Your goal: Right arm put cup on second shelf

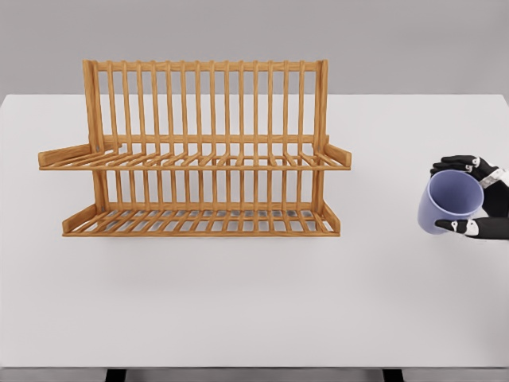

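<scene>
Cup: we see a pale lilac-blue cup [450, 200] at the right edge of the view, tipped so its open mouth faces us.
Right hand: our black-and-white five-finger right hand [475, 197] is closed around the cup, fingers over its top and thumb under it.
Contact with table: it seems lifted off the white tabletop [254, 302], though we cannot be sure.
Rack: the two-tier slatted wooden dish rack [199, 151] stands well apart to the left.
Upper shelf: its second shelf [195, 161] holds nothing.
</scene>
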### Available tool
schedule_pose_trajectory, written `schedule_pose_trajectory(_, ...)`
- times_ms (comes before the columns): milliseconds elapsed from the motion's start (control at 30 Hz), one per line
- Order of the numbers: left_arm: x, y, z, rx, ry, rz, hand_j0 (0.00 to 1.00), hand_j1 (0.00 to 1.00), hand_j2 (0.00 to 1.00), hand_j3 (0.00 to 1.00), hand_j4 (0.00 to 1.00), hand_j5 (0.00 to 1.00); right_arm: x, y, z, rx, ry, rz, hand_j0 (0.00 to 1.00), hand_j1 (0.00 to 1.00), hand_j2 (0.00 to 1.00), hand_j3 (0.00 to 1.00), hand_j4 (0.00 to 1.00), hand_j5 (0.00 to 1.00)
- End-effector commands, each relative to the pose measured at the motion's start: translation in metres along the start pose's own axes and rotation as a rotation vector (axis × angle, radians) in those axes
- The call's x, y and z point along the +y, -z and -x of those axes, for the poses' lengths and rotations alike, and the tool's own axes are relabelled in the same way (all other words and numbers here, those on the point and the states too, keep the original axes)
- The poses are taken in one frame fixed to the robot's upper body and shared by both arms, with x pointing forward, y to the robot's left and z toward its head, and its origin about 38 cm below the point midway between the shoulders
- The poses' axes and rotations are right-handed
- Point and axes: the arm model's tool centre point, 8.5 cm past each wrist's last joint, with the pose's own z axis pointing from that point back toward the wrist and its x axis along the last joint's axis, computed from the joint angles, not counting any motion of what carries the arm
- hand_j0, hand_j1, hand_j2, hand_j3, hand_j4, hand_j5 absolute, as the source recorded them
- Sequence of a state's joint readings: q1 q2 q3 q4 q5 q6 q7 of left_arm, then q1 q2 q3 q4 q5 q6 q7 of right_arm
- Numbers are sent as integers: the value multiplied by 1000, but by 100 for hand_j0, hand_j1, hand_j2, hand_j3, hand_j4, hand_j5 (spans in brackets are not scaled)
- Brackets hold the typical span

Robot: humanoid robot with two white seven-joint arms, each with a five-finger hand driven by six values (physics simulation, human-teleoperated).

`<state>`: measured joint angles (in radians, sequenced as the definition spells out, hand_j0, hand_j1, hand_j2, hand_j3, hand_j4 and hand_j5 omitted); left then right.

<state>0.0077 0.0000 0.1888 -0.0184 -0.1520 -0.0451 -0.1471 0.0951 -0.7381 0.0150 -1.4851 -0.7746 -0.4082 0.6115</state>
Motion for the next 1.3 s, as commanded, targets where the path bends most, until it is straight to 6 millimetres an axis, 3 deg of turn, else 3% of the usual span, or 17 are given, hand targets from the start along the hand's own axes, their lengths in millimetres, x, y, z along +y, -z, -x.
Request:
schedule_pose_trajectory(0,0,0,1,2,-2,0,100,100,100,100,100,100,-1,1,-1,0,10,2,72,72,72,72,72,72)
schedule_pose_trajectory(900,0,0,1,2,0,0,100,100,100,100,100,100,-16,39,-39,-112,-42,-14,71,71,71,71,71,71)
schedule_pose_trajectory(967,0,0,1,0,-2,0,100,100,100,100,100,100,-17,50,-44,-127,-34,-13,71,71,71,71,71,71)
schedule_pose_trajectory(1267,0,0,1,1,0,0,100,100,100,100,100,100,-18,63,-47,-140,-21,-13,70,70,70,70,70,70)
